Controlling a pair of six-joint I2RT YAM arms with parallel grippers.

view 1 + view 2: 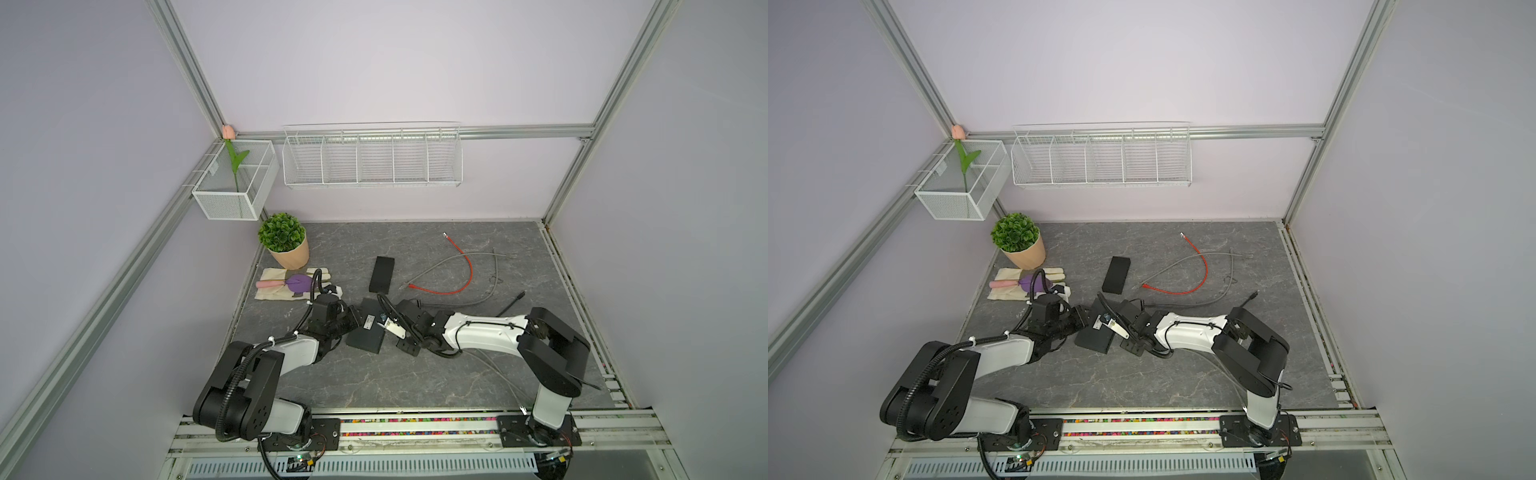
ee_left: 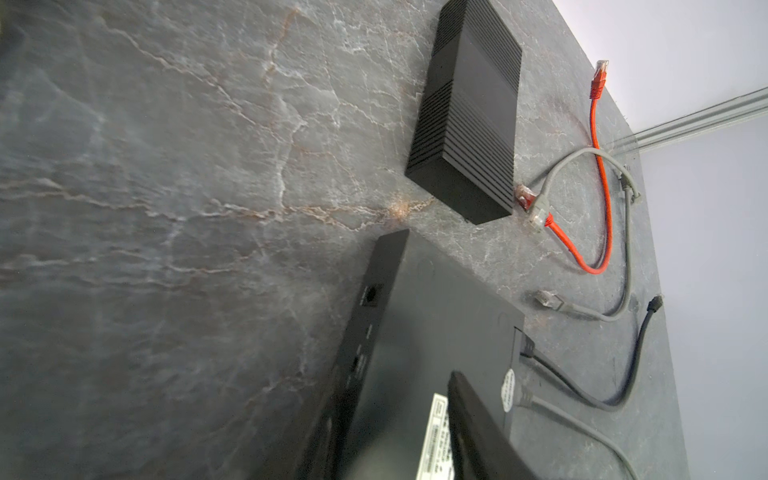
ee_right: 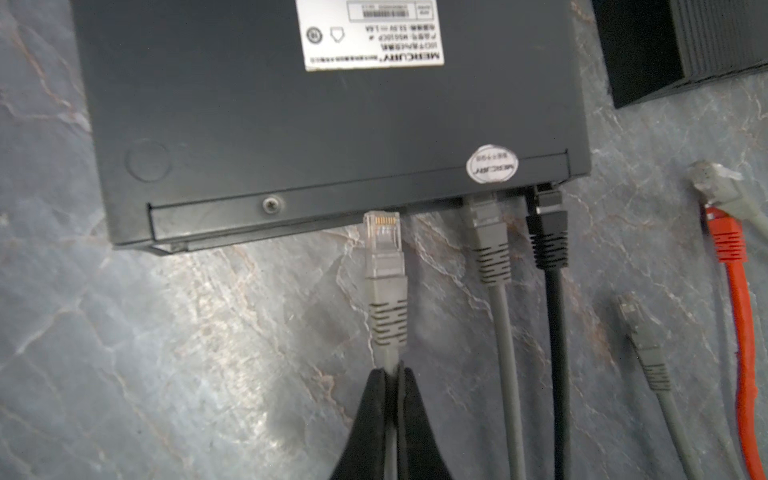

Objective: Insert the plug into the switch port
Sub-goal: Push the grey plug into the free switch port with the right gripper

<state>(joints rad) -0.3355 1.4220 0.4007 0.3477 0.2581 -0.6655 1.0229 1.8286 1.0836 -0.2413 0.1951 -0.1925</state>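
Right gripper (image 3: 392, 376) pinched shut on tail of plug (image 3: 384, 282) | plug tip at switch (image 3: 332, 124) port face, not seated | left gripper (image 1: 354, 321) straddles switch edge, clamp unclear | my read: keep plug square, push straight in, brace switch against sliding.

Lilac walls (image 1: 374, 62), grey (marbled) tabletop (image 1: 374, 374)

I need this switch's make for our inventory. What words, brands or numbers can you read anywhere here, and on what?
"MERCURY": printed upside down on the white label on the switch, in the right wrist view.
"MERCURY": on the round sticker near the switch's port edge.
The label's smaller print, numbers and barcode are too blurred to read.
No other text can be read.
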